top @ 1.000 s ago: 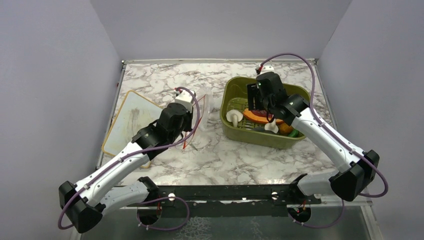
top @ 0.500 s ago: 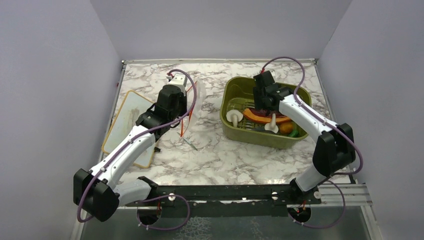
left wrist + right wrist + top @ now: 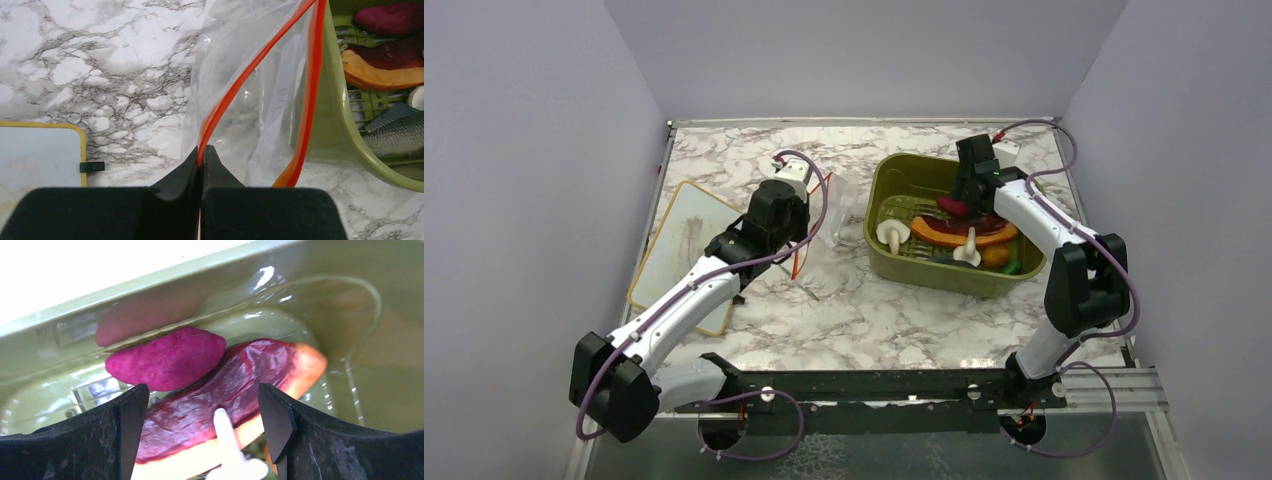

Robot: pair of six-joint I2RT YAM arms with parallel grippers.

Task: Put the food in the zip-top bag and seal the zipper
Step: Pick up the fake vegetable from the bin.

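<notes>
My left gripper (image 3: 201, 156) is shut on the red-orange zipper (image 3: 235, 90) of the clear zip-top bag (image 3: 260, 110). It holds the bag's mouth open and lifted (image 3: 836, 205), just left of the olive-green tub (image 3: 894, 265). The food lies in the tub: a white mushroom (image 3: 889, 235), an orange crescent slice (image 3: 944, 237), a dark red-purple piece (image 3: 951, 207), a small orange piece (image 3: 996, 257) and a green bit (image 3: 1016, 267). My right gripper (image 3: 202, 407) is open and empty just above the crescent slice (image 3: 215, 405), next to the purple piece (image 3: 167, 357) and a second mushroom (image 3: 232, 455).
A tan-rimmed white board (image 3: 679, 245) lies on the marble table left of my left arm. The tub's walls (image 3: 150, 285) close around my right gripper. Grey walls bound the table on three sides.
My right gripper has moved right and toward the tub's back corner, lower over the food. My left gripper shifted slightly toward the back wall with the bag, a little lower.
</notes>
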